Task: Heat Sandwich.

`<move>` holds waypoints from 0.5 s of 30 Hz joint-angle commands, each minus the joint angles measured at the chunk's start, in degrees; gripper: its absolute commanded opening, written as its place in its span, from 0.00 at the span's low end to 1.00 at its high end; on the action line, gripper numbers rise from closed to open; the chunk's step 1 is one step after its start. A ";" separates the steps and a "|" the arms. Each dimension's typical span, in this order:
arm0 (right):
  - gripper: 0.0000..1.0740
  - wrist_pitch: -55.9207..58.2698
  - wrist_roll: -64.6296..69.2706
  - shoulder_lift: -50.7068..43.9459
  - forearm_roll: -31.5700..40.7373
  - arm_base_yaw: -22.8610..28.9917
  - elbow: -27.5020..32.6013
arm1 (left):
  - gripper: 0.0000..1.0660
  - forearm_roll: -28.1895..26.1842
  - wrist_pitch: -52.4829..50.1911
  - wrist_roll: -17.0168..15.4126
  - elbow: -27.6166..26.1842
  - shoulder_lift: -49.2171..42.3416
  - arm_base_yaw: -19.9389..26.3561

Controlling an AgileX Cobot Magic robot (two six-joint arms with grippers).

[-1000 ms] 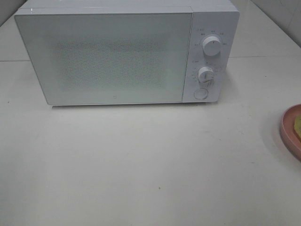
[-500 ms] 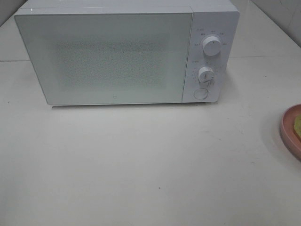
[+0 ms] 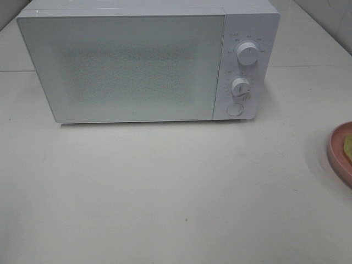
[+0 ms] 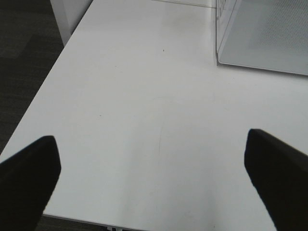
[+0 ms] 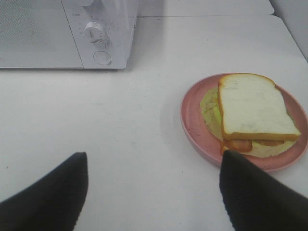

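Microwave [image 3: 148, 63], door closed; dial markings too small to read. Sandwich [image 5: 255, 113] lies on pink plate [image 5: 192, 120], right of microwave; high view cuts both at the frame edge. Left gripper [image 4: 154, 178] open, empty. Right gripper [image 5: 154, 192] open, just short of plate

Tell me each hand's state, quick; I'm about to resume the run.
Left hand: open, holding nothing.
Right hand: open, holding nothing; sandwich sits on the pink plate.

Pink plate [image 5: 192, 126] (white microwave [image 3: 137, 66])
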 commanded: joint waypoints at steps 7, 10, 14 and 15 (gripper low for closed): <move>0.69 -0.17 0.11 -1.66 0.06 -0.29 0.00 | 0.93 -7.16 -0.97 10.08 0.11 -0.29 0.23; 0.69 -0.17 0.11 -1.66 0.06 -0.29 0.00 | 0.93 -7.16 -0.97 10.08 0.11 -0.29 0.23; 0.69 -0.17 0.11 -1.66 0.06 -0.29 0.00 | 0.93 -7.16 -0.97 10.08 0.11 -0.29 0.23; 0.69 -0.17 0.11 -1.66 0.06 -0.29 0.00 | 0.93 -7.16 -0.97 10.08 0.11 -0.29 0.23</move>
